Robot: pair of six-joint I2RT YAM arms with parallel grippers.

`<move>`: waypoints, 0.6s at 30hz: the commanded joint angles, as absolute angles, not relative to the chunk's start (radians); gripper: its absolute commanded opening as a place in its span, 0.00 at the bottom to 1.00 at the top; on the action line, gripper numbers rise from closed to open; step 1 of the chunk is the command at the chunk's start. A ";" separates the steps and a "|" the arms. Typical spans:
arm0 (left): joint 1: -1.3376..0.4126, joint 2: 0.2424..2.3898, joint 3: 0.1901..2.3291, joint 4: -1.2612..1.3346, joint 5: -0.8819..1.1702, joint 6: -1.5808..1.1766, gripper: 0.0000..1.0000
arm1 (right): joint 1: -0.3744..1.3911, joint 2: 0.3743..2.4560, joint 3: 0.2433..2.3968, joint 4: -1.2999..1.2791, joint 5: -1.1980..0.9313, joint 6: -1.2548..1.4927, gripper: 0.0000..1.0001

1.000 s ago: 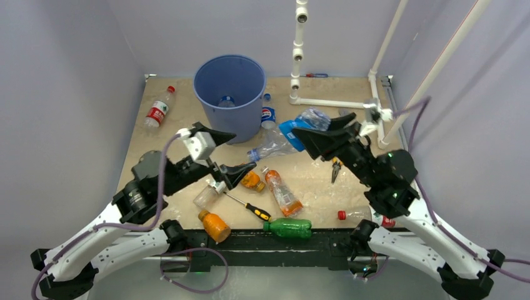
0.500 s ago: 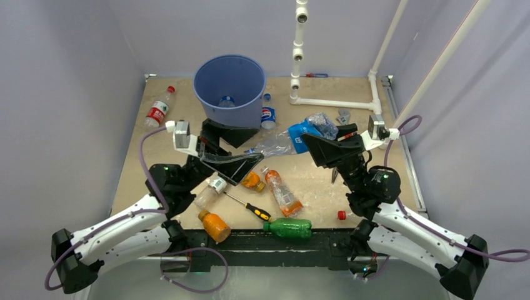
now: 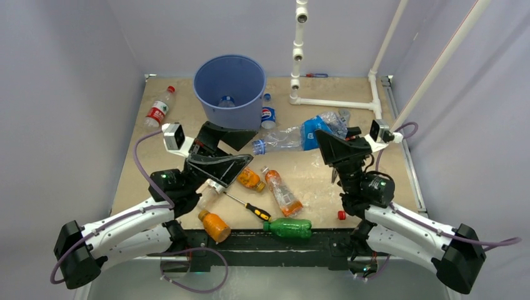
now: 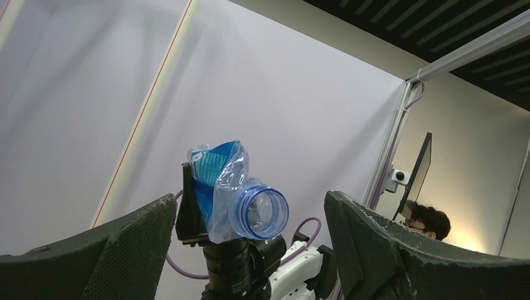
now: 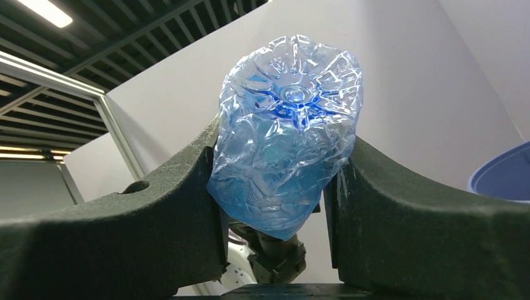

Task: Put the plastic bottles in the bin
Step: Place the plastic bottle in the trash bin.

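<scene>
Likely a handover in progress, so the left claw (image 3: 249, 147) should be closing squarely on the neck before the right claw (image 5: 284, 156) is letting go, then clearing the rim before dropping. The left arm is reaching in high from the near edge, its claw gaping wide and empty. The right arm is standing tall, its claw pinching the crumpled blue-label bottle (image 3: 294, 139) by its base, level above the counter (image 3: 312, 181). The neck seems to be just at the left fingertips, hard to tell. The bin (image 3: 232, 115) is sitting beyond, far-left.

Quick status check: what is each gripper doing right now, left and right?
Left gripper: open, nothing gripped.
Right gripper: closed on the crushed clear bottle.
</scene>
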State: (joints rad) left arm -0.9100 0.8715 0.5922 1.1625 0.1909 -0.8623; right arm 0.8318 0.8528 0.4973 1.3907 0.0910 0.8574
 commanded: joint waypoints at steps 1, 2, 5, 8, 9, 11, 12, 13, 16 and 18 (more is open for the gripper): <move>-0.909 0.906 0.613 1.262 0.163 -0.881 0.86 | 0.834 0.889 0.492 1.502 0.131 0.917 0.00; -0.909 0.918 0.621 1.260 0.167 -0.880 0.85 | 0.835 0.898 0.492 1.505 0.132 0.921 0.00; -0.916 0.953 0.638 1.246 0.172 -0.859 0.85 | 0.848 0.919 0.502 1.502 0.134 0.929 0.00; -0.945 0.976 0.654 1.217 0.170 -0.808 0.83 | 0.873 0.941 0.506 1.496 0.151 0.930 0.00; -0.955 0.979 0.658 1.205 0.166 -0.788 0.81 | 0.877 0.946 0.507 1.497 0.151 0.931 0.00; -0.968 0.978 0.666 1.176 0.153 -0.749 0.72 | 0.881 0.952 0.506 1.498 0.147 0.934 0.00; -0.969 0.974 0.667 1.162 0.141 -0.740 0.67 | 0.883 0.952 0.503 1.499 0.147 0.934 0.00; -0.969 0.971 0.668 1.154 0.139 -0.734 0.61 | 0.883 0.946 0.492 1.501 0.150 0.933 0.00; -0.970 0.957 0.668 1.149 0.123 -0.713 0.54 | 0.884 0.919 0.477 1.468 0.159 0.922 0.00; -0.970 0.944 0.666 1.142 0.109 -0.698 0.51 | 0.884 0.905 0.470 1.435 0.142 0.913 0.00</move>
